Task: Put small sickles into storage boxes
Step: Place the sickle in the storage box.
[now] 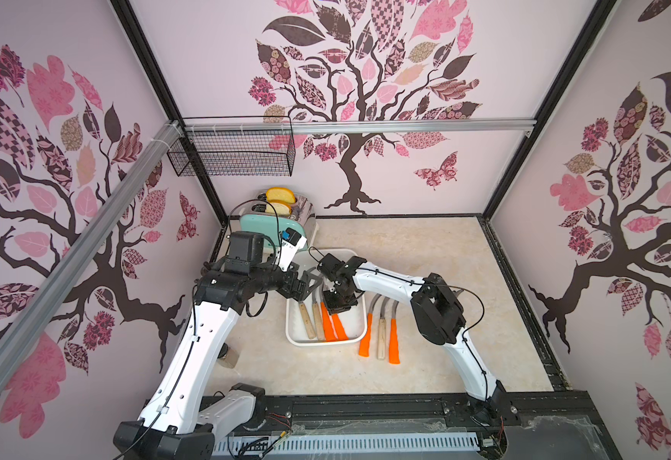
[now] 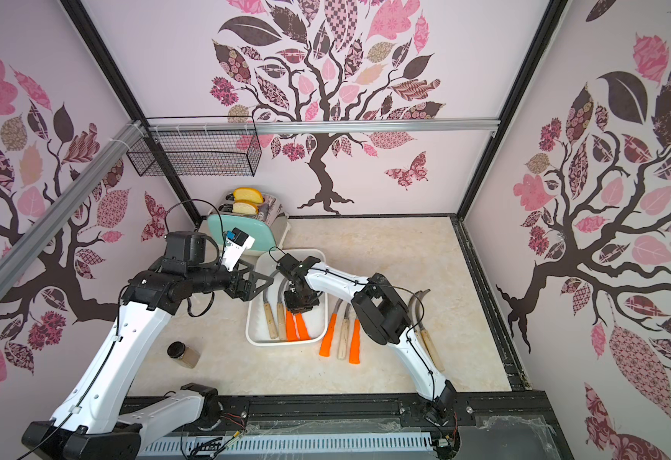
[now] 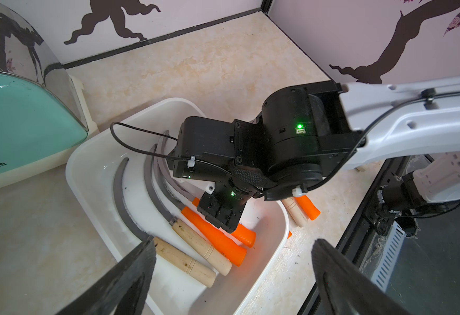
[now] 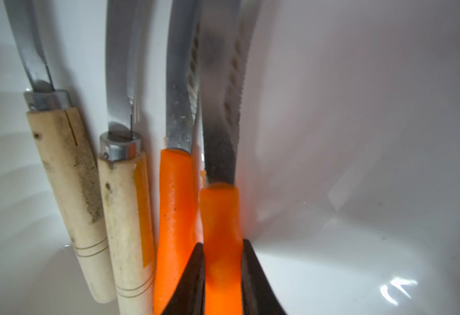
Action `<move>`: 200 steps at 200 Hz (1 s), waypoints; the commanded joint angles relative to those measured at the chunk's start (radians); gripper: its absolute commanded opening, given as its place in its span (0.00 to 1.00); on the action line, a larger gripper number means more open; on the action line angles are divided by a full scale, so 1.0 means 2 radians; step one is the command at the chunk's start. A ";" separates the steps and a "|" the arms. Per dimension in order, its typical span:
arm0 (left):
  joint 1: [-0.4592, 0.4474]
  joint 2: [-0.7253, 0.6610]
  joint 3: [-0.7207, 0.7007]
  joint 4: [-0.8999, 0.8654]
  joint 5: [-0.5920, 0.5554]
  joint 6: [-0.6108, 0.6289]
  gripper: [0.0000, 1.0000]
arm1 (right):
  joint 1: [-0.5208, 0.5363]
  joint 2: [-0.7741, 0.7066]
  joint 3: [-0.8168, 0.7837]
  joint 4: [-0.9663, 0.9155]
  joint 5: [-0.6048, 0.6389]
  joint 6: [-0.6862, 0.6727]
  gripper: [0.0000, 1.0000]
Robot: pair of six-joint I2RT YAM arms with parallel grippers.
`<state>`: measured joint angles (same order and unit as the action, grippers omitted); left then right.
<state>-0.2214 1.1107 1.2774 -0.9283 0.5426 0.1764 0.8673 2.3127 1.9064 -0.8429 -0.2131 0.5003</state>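
In both top views the tray (image 1: 325,341) (image 2: 282,342) lies on the table (image 1: 425,247), in front of the toaster (image 1: 274,225). Four sickles lie in it side by side, handles toward the robot: two wooden (image 1: 306,318) on the left, two orange beside them. The right gripper (image 1: 337,306) points down into the tray over the orange handles. The left gripper (image 1: 310,283) hovers at the tray's left edge, jaws spread, nothing between them. Three more sickles (image 1: 381,338) lie on the table just right of the tray: orange, wooden, orange. In a top view two further wooden ones (image 2: 431,342) show partly behind the right arm, and a jar (image 2: 184,354) stands near the left arm. A wire basket (image 1: 234,155) hangs on the back wall.

From the left wrist, the left gripper's fingers (image 3: 130,275) stand wide apart and bare above the tray's near end. The right gripper (image 3: 220,216) is down at the orange handles.

From the right wrist, the right gripper (image 4: 222,246) is clamped on the handle of the orange sickle (image 4: 220,212) farthest from the wooden pair. Its blade lies close against its orange neighbour (image 4: 175,201). Whether it rests on the tray floor I cannot tell.
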 commanded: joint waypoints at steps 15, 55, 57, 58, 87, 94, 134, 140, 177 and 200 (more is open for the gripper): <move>0.000 0.000 0.008 0.010 0.003 0.002 0.93 | 0.002 0.008 0.014 -0.013 0.003 0.001 0.04; 0.000 0.002 0.010 0.014 0.006 0.000 0.94 | 0.003 0.014 0.021 -0.019 0.001 -0.002 0.11; 0.000 0.002 0.010 0.014 0.005 0.000 0.94 | 0.003 0.014 0.022 -0.020 0.000 -0.002 0.12; 0.000 0.002 0.010 0.014 0.005 0.000 0.94 | 0.003 0.014 0.022 -0.020 0.001 -0.002 0.12; 0.000 0.002 0.012 0.011 0.005 0.000 0.94 | 0.003 0.016 0.025 -0.018 0.000 -0.002 0.16; -0.001 0.003 0.012 0.010 0.005 0.000 0.94 | 0.003 0.015 0.025 -0.016 0.000 -0.003 0.17; -0.001 0.001 0.013 0.009 0.003 0.001 0.94 | 0.003 0.017 0.036 -0.028 0.001 -0.008 0.22; -0.001 0.002 0.013 0.009 0.003 0.001 0.94 | 0.003 0.016 0.036 -0.029 0.002 -0.009 0.22; 0.000 0.002 0.020 0.007 0.003 0.001 0.93 | 0.003 0.004 0.044 -0.034 0.010 -0.011 0.26; 0.000 0.003 0.025 0.005 0.003 0.002 0.94 | 0.003 0.003 0.051 -0.044 0.016 -0.016 0.29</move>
<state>-0.2214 1.1107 1.3003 -0.9207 0.5430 0.1764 0.8677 2.3203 1.9652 -0.8856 -0.2050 0.4881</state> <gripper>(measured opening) 0.937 0.274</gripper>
